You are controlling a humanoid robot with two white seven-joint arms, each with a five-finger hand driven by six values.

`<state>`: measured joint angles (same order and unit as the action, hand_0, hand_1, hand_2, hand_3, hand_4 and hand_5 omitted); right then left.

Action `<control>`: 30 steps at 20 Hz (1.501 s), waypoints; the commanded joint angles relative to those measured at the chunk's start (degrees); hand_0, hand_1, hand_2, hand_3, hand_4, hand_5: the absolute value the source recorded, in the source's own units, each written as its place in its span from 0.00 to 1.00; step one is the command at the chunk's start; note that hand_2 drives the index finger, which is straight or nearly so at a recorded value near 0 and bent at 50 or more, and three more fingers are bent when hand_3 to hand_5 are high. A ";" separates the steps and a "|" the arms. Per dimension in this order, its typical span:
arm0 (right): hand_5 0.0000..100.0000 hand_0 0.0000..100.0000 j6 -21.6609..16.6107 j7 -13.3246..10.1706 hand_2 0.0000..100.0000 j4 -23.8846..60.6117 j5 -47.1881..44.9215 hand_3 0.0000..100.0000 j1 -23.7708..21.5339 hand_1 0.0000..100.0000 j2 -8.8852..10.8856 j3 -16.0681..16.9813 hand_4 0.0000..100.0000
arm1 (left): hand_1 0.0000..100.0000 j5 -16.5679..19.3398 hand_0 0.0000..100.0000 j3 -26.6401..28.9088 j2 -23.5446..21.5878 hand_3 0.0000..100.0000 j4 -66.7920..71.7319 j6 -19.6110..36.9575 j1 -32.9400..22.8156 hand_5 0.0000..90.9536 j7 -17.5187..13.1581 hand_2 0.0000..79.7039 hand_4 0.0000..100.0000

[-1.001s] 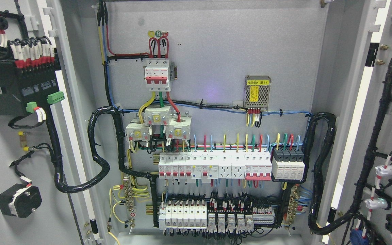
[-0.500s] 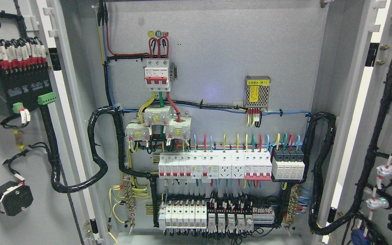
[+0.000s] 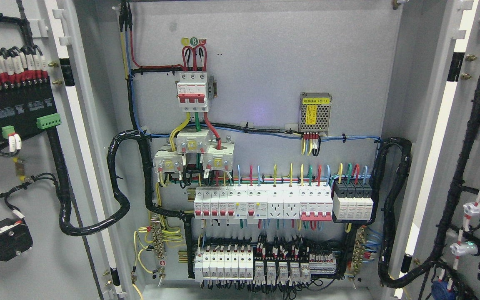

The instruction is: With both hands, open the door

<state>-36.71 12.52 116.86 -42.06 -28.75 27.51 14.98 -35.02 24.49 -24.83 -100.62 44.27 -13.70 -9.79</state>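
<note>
Two doors stand wide open, the left door (image 3: pixel 23 233) and the right door (image 3: pixel 479 166), each swung out to its own side of a grey cabinet (image 3: pixel 265 62). No robot hand shows in the head view, so its fingers cannot be judged. The grey back panel carries a red-and-white main breaker (image 3: pixel 192 91), a small mesh-cased power supply (image 3: pixel 315 111) and a row of white breakers (image 3: pixel 261 203). Black cable bundles (image 3: pixel 117 183) loop from the panel to both doors. A black terminal block (image 3: pixel 15 104) sits on the left door's inner face.
</note>
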 commanded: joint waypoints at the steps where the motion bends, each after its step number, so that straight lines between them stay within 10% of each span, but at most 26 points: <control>1: 0.00 0.38 -0.03 -0.04 0.00 -1.28 -0.04 0.00 -0.35 0.00 -1.22 1.63 0.00 | 0.00 -0.05 0.00 1.18 -3.64 0.00 8.67 -0.31 3.67 0.00 0.03 0.00 0.00; 30: 0.00 0.38 -0.20 -0.13 0.00 -1.81 -0.04 0.00 -2.63 0.00 -4.74 4.80 0.00 | 0.00 0.83 0.00 1.53 -7.51 0.00 18.88 -24.75 16.50 0.00 -0.06 0.00 0.00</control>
<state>-36.92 12.39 115.19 -42.09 -30.88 23.91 18.72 -34.23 25.90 -30.37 -84.57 22.16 -0.53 -9.85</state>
